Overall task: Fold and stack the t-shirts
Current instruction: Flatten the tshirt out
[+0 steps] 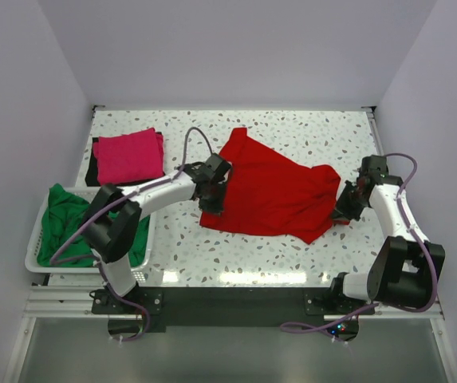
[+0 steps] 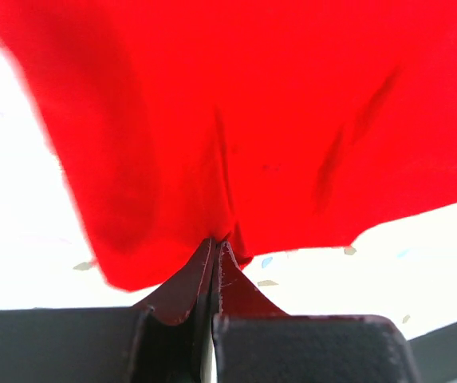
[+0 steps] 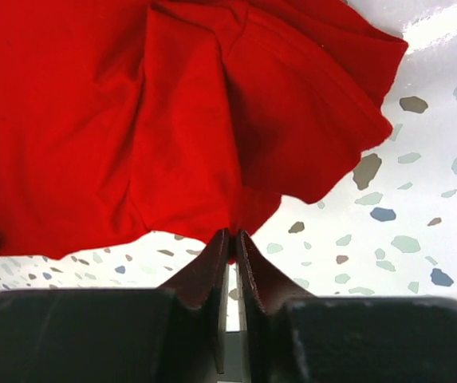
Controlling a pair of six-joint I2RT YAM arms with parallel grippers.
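Green t-shirt (image 1: 68,219): crumpled in a white basket (image 1: 35,254) at the near left corner of the bench (image 1: 308,136), beside the left arm's base.
Left gripper (image 2: 216,243): fingers pressed together, clamped on the near left edge of the red t-shirt (image 1: 272,191); in the wrist view the cloth puckers into a crease that runs up from the fingertips.
Right gripper (image 3: 232,235): fingers drawn nearly together with only a thin slit between them, pinching the bunched right edge of the red t-shirt; the folds gather toward the tips.
Red t-shirt: spread across the middle of the bench between the two grippers, unfolded and rumpled, with one corner pointing to the far side and the right end bunched in soft folds. Most of it lies flat on the speckled top.
Pink t-shirt (image 1: 128,155): folded into a neat square at the far left of the bench, beyond the basket and well apart from the red one.
Dark cloth (image 1: 92,169): lies under the pink t-shirt, showing along its left side; what kind of garment it is I cannot tell.
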